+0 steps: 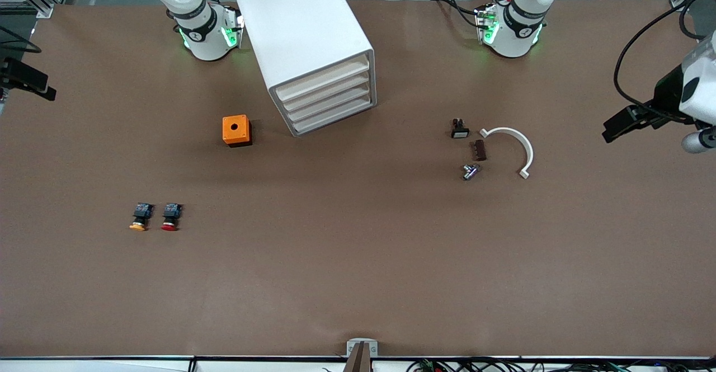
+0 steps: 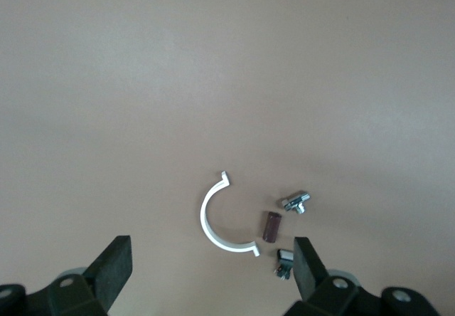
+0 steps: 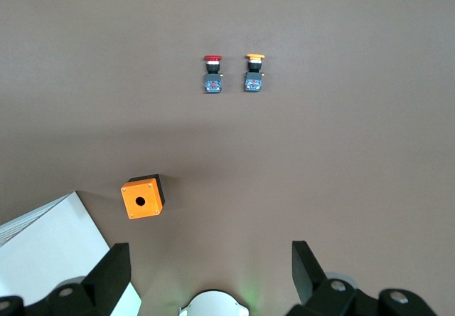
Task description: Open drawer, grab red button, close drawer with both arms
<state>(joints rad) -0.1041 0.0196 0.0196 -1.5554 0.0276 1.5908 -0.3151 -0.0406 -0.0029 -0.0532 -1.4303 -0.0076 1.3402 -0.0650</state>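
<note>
The red-capped button lies on its side on the brown table, toward the right arm's end and nearer to the front camera than the orange box. It also shows in the right wrist view. The white drawer cabinet stands between the arm bases with all its drawers shut. My right gripper is open and empty, high over the table near the orange box. My left gripper is open and empty, high over the small parts. Both grippers show in the front view.
A yellow-capped button lies beside the red one. An orange box with a hole sits beside the cabinet. A white half ring, a brown piece, a metal part and a small black part lie toward the left arm's end.
</note>
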